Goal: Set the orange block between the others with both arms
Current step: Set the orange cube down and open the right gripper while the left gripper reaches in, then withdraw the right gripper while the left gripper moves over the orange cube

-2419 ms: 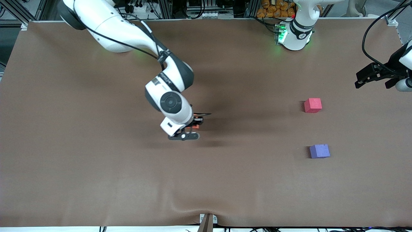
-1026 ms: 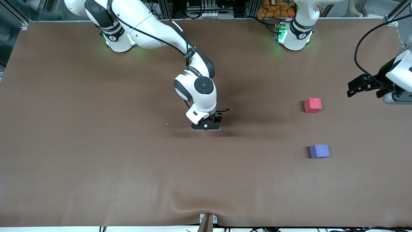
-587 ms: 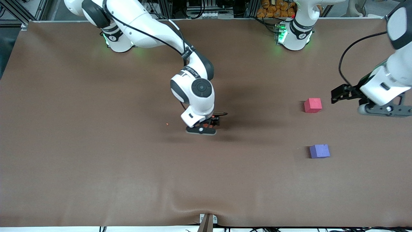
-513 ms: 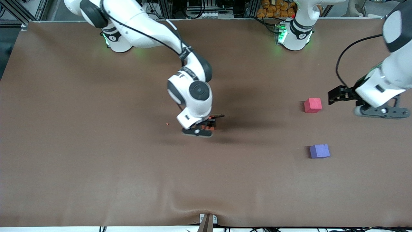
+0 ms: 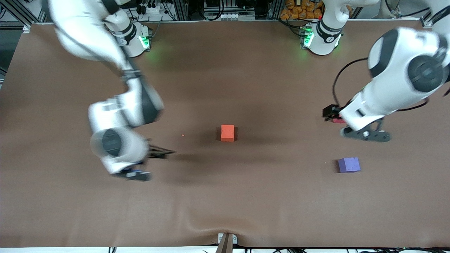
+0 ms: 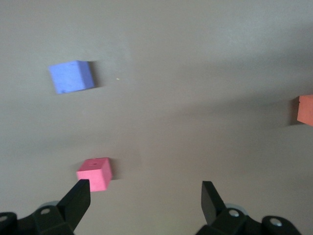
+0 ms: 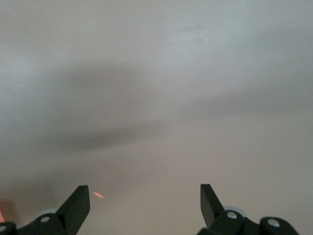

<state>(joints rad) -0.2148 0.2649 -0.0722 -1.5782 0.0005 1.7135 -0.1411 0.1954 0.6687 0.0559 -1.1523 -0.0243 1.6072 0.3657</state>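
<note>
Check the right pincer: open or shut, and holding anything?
Open and empty: the right pincer's fingers stand apart over bare table, and the orange block sits alone.

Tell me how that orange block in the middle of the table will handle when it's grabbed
The orange block is a flat-faced cube resting squarely on the table, so it probably won't roll or tip. Its matte, foam-like look suggests it's light, slightly squashy and easy to grip without slipping.

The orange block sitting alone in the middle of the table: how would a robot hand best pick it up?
Probably from straight above. The orange block is a small cube lying flat on the table, nothing beside it, so open fingers could drop over two facing sides and squeeze at mid-height. Its sides look square to the table edges, so little wrist turning seems needed.
</note>
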